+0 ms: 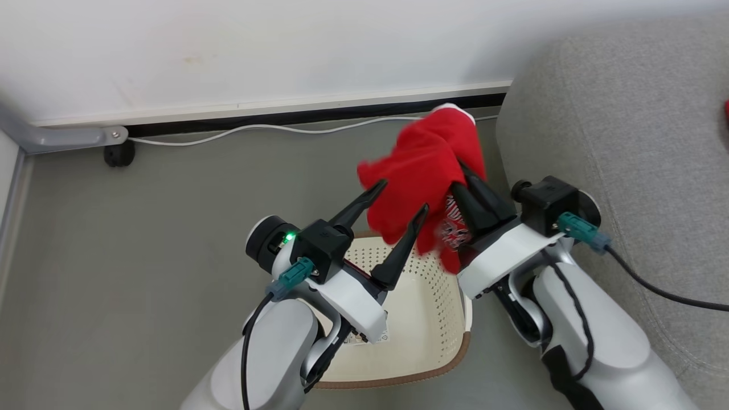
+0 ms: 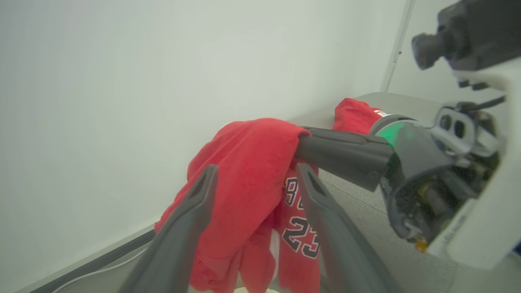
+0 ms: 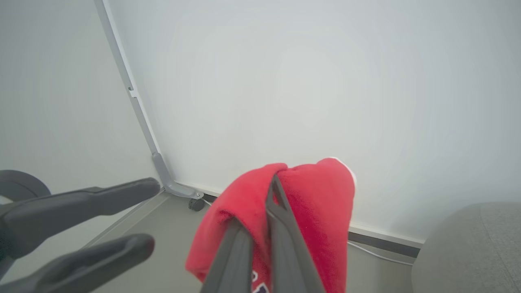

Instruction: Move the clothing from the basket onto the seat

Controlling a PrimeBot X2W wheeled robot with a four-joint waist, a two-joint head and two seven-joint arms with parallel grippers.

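Held the clothing (image 1: 421, 171) clenched in the right gripper (image 3: 272, 185) above the basket (image 1: 398, 378), beside the sofa (image 1: 626, 114), with the left gripper (image 1: 402, 196) released, fingers apart.

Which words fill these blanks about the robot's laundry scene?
The end effector clamping the bright red fabric garment is the robot's ____ one. The left end effector stands ____. The garment's printed number reads ____. The large grey fabric sofa stands on the robot's ____ side.
Missing: right; open; 23; right.
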